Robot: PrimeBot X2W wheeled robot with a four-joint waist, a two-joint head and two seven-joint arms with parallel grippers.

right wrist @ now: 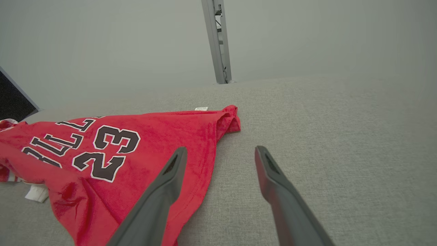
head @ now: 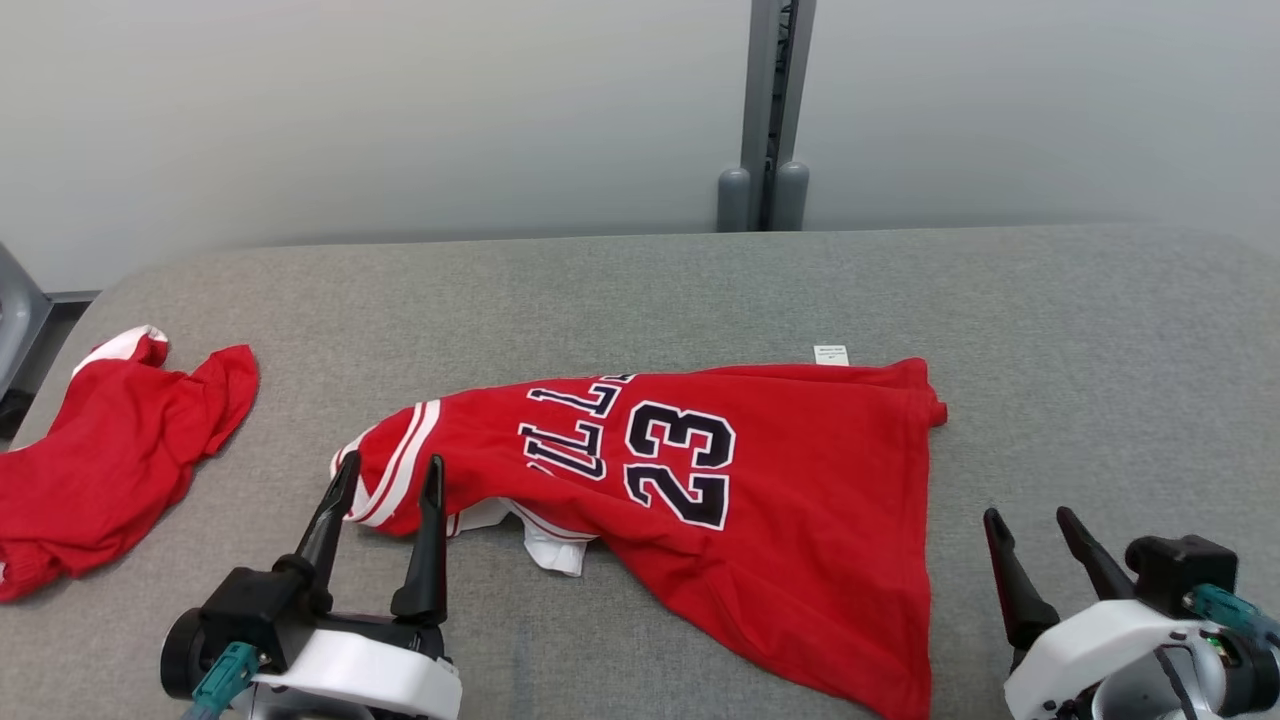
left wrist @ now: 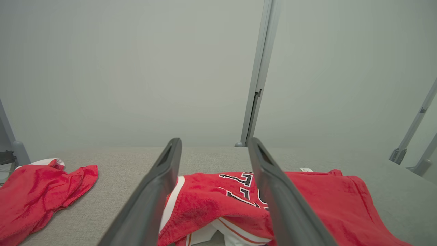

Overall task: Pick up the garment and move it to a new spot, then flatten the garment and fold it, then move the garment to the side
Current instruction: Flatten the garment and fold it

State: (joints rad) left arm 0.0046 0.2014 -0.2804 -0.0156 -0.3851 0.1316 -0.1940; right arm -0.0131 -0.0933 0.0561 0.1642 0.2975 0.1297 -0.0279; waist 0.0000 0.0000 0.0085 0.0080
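1. The red shirt [head: 780, 480] lies rumpled in the middle of the grey surface [head: 1080, 330].
2. The left hand [head: 392, 465] is near its striped edge, fingers apart, empty.
3. The right hand [head: 1028, 515] is beside the shirt, fingers apart, empty.

Red jersey [head: 800, 480] with black-and-white lettering, white trim, on grey table [head: 1100, 330].
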